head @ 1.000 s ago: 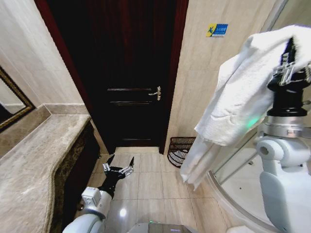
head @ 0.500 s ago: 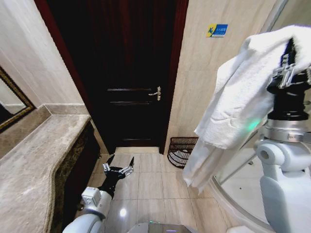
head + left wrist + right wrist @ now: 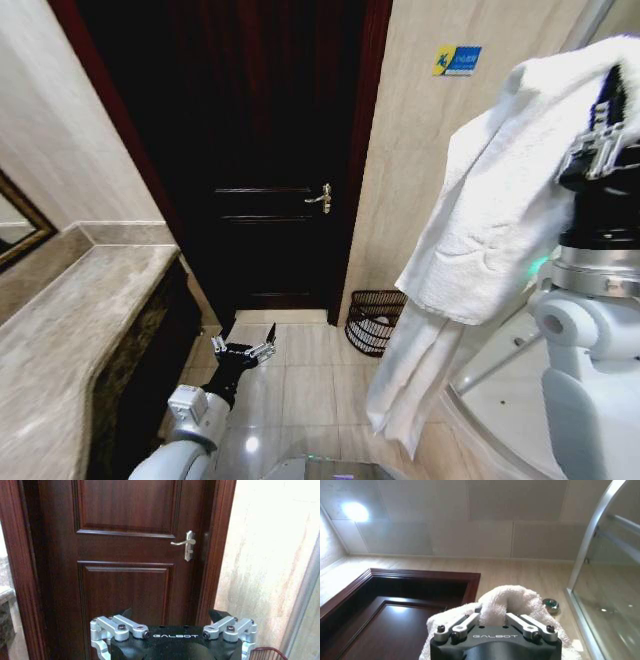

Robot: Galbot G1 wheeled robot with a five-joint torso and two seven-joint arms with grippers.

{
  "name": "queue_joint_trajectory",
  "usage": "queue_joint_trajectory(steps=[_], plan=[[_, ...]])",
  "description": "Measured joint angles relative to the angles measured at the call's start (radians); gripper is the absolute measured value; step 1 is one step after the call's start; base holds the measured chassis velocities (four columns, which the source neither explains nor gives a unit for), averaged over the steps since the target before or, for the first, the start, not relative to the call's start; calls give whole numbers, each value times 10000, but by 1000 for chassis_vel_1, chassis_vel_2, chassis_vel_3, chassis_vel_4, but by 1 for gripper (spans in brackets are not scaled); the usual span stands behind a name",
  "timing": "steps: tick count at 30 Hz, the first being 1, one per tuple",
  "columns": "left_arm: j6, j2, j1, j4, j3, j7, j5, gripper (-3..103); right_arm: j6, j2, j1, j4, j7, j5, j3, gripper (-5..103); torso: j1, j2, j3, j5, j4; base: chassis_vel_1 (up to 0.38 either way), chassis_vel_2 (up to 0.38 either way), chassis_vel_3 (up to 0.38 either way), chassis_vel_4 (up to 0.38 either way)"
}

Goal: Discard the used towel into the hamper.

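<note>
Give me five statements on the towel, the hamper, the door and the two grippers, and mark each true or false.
1. The white towel hangs from the raised right gripper. True.
2. The towel already lies inside the hamper. False: it is held high above the floor, and the hamper stands below by the wall.
3. The hamper stands on the tiled floor, right of the dark door. True.
4. The door stands wide open. False: it is closed, its handle facing the robot.
5. The left gripper grips the door handle. False: it hangs low over the floor, fingers open, holding nothing.
</note>
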Motion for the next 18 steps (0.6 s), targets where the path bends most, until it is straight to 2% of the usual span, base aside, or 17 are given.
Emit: queue_joint_trajectory(steps=[7,14,18], plan=[[0,1,1,0,0,0,0,100,-93,-313,321,146,63,238,46,9,-10,0,-4,-6,-1,-36,43,45,-27],[0,1,2,0,-1,0,0,100,136,-986,2027,-1415,-226,305,-280,9,-18,2,-7,-5,1,0,0,0,0],[0,0,2,0,0,0,0,100,212,-1096,2465,-1894,-345,303,-361,9,-10,0,-4,-2,0,0,0,0,0]])
